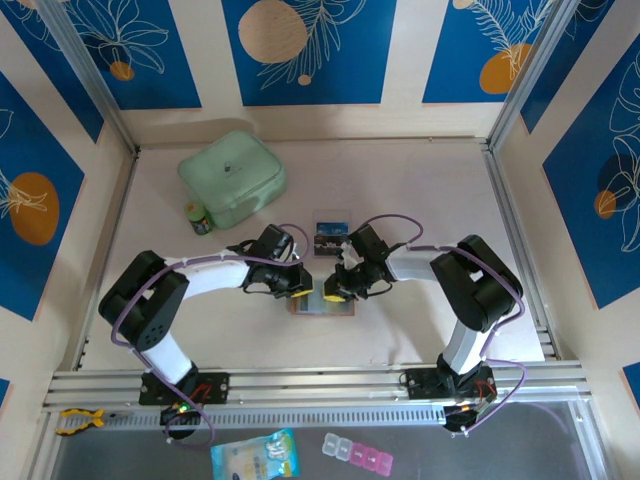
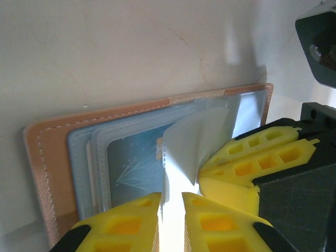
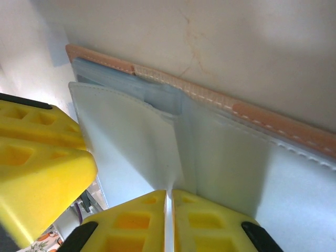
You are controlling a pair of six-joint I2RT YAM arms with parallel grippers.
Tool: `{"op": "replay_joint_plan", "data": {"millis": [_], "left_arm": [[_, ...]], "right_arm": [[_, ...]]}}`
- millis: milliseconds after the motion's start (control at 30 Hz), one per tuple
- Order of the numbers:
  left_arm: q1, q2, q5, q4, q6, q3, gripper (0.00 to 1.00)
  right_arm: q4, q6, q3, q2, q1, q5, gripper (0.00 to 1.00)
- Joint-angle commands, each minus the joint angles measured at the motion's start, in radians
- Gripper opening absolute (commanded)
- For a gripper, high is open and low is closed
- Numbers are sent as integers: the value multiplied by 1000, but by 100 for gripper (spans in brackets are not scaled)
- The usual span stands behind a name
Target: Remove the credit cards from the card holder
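Observation:
The tan-pink card holder (image 1: 322, 305) lies open on the table between both grippers. In the left wrist view its stitched edge (image 2: 42, 157) frames grey-blue pockets, and a dark blue credit card (image 2: 131, 168) sits in one pocket. A pale pocket sleeve (image 2: 197, 136) curls up from it into my left gripper (image 2: 171, 197), which is partly open around it. My right gripper (image 3: 169, 193) is just opening at the same pale sleeve (image 3: 131, 142) of the card holder (image 3: 273, 126). Both grippers (image 1: 300, 290) (image 1: 335, 292) nearly touch. Another dark printed card (image 1: 331, 237) lies flat just behind the holder.
A large mint-green zip case (image 1: 232, 177) stands at the back left with a small green bottle (image 1: 198, 218) beside it. Metal rails run along the side walls and the front edge (image 1: 320, 380). A packet (image 1: 255, 455) and a pill box (image 1: 358, 452) lie below the front rail.

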State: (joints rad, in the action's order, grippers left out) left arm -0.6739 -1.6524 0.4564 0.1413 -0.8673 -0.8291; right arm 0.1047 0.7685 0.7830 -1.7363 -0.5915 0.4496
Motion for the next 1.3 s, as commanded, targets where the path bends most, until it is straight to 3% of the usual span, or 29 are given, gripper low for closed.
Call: {"op": "replay_joint_plan", "data": {"millis": [0, 433, 567, 800, 1267], "left_arm": [[-8, 18, 32, -9, -13, 0, 19], [-30, 21, 71, 31, -12, -85, 22], [-50, -2, 80, 35, -9, -114, 14], [-70, -35, 78, 12, -24, -134, 9], [-109, -126, 99, -48, -54, -190, 13]], "right_arm": [[27, 11, -11, 43, 1, 6, 16], [94, -6, -35, 219, 36, -58, 22], [105, -8, -54, 253, 51, -66, 22], [113, -4, -85, 311, 75, -75, 22], [138, -13, -109, 348, 105, -77, 22]]}}
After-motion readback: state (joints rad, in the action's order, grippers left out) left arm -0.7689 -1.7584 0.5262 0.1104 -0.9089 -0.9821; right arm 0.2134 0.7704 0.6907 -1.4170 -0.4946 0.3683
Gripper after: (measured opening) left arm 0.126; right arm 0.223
